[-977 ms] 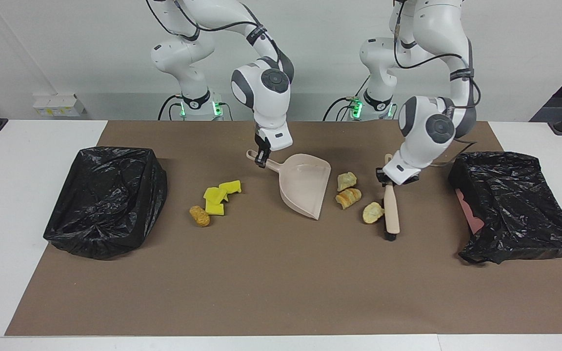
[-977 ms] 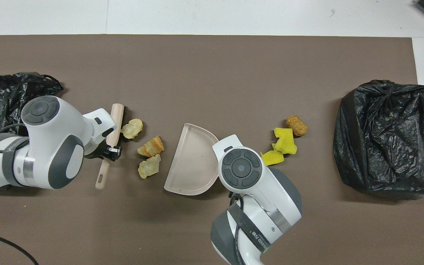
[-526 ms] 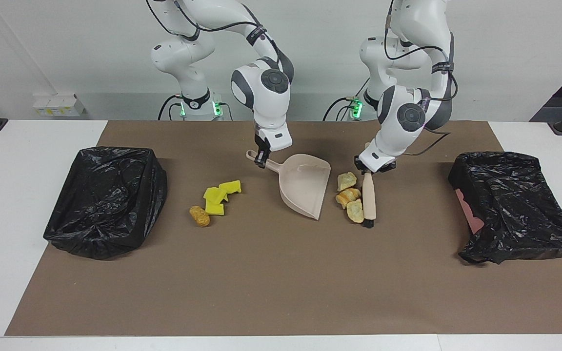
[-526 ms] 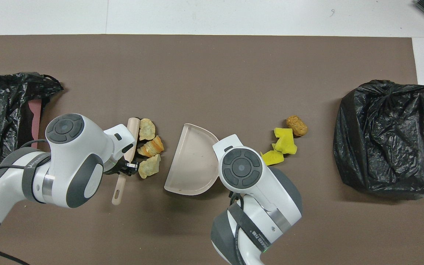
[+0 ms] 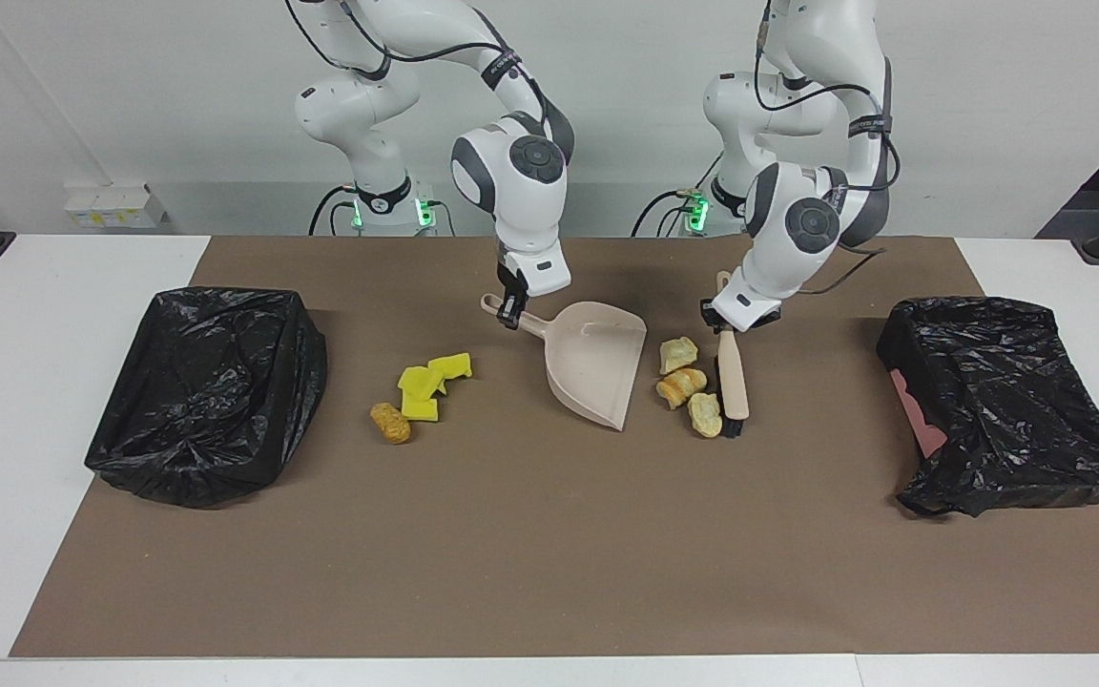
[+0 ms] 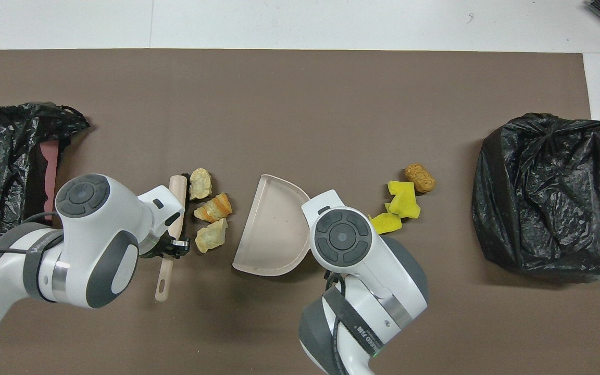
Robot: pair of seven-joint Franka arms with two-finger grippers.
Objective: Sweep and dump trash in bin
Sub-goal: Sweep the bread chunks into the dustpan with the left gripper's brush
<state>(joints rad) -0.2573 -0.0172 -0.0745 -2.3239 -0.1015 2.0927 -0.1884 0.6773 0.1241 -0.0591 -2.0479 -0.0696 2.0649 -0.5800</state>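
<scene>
My right gripper (image 5: 511, 312) is shut on the handle of the beige dustpan (image 5: 597, 372) (image 6: 274, 229), which rests on the mat, mouth toward the left arm's end. My left gripper (image 5: 729, 324) (image 6: 173, 246) is shut on the wooden brush (image 5: 731, 382) (image 6: 175, 203), its bristles down on the mat. Three tan lumps of trash (image 5: 681, 385) (image 6: 213, 207) lie in a row between brush and dustpan mouth. Yellow pieces (image 5: 430, 382) (image 6: 399, 205) and an orange-brown nugget (image 5: 390, 422) (image 6: 420, 177) lie beside the pan toward the right arm's end. The overhead view hides my right gripper under its wrist.
A black-bagged bin (image 5: 206, 391) (image 6: 545, 192) stands at the right arm's end of the brown mat (image 5: 549, 553). A second black-bagged bin (image 5: 998, 401) (image 6: 3, 156), with a reddish wall showing, sits at the left arm's end.
My left gripper has swept the brush toward the dustpan, pushing one tan lump closer to the other two near its mouth. The right arm and the dustpan have stayed still.
</scene>
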